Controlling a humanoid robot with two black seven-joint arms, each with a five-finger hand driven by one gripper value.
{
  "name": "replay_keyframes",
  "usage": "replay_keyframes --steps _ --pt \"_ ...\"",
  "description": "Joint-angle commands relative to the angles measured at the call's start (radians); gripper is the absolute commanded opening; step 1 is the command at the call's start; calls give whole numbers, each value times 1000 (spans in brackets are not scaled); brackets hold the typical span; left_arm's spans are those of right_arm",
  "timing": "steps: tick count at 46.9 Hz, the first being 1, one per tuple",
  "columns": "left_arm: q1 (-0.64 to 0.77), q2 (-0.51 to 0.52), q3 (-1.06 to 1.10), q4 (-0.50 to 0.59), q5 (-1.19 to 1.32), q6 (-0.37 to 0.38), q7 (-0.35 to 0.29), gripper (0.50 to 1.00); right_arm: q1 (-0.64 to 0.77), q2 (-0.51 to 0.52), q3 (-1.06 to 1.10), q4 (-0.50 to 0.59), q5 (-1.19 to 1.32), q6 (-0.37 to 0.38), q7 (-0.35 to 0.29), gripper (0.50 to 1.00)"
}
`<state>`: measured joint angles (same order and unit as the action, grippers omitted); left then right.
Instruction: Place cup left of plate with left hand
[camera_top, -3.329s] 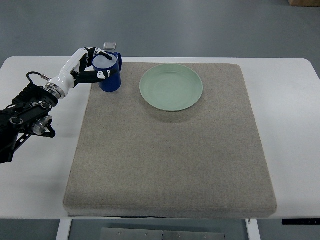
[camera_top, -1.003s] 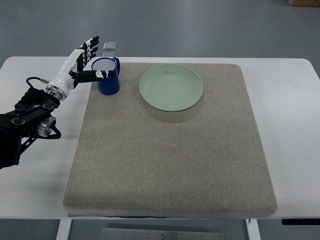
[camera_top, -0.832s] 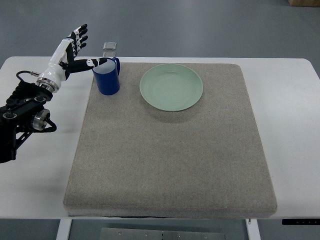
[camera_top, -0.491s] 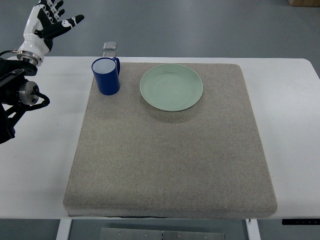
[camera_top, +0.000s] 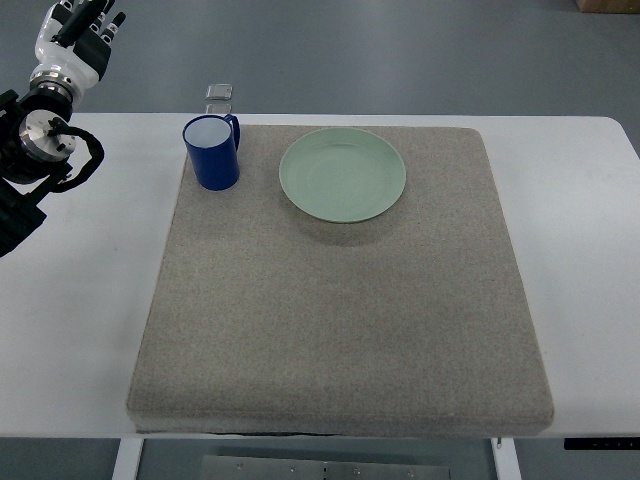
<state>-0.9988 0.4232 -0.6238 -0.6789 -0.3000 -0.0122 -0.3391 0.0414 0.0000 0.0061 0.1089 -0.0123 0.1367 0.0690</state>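
A blue cup (camera_top: 213, 153) with a white inside stands upright on the grey mat (camera_top: 340, 300), near the mat's far left corner. The pale green plate (camera_top: 343, 174) lies to its right with a small gap between them. My left hand (camera_top: 78, 25) is raised at the top left of the picture, well away from the cup, fingers spread and holding nothing. Its black forearm (camera_top: 30, 160) hangs over the table's left end. The right arm does not show.
The mat covers most of the white table (camera_top: 580, 250). A small grey fitting (camera_top: 220, 93) sits at the table's far edge just behind the cup. Grey floor lies beyond the table.
My left hand let go of the cup, opened its fingers and drew back up and to the left, off the table's corner. The cup stays standing left of the plate.
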Motion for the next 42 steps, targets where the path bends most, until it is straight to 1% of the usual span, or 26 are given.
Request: replay_keyframes --steps 1,4,7,10,16,42 --pt "8 -6 -10 13 -4 -90 0 1000 0 0 0 0 0 0 0 934" --pt "12 -15 -30 45 -4 -162 0 1000 0 0 0 0 0 0 0 934" --pt "17 -37 -33 94 -4 -218 0 1000 0 0 0 0 0 0 0 934" --pt "23 -53 -33 137 -2 -249 0 1000 0 0 0 0 0 0 0 934" --pt "29 -55 -31 151 2 -281 -1 1000 0 0 0 0 0 0 0 934" --pt "42 -70 -19 154 38 -304 -1 1000 0 0 0 0 0 0 0 934"
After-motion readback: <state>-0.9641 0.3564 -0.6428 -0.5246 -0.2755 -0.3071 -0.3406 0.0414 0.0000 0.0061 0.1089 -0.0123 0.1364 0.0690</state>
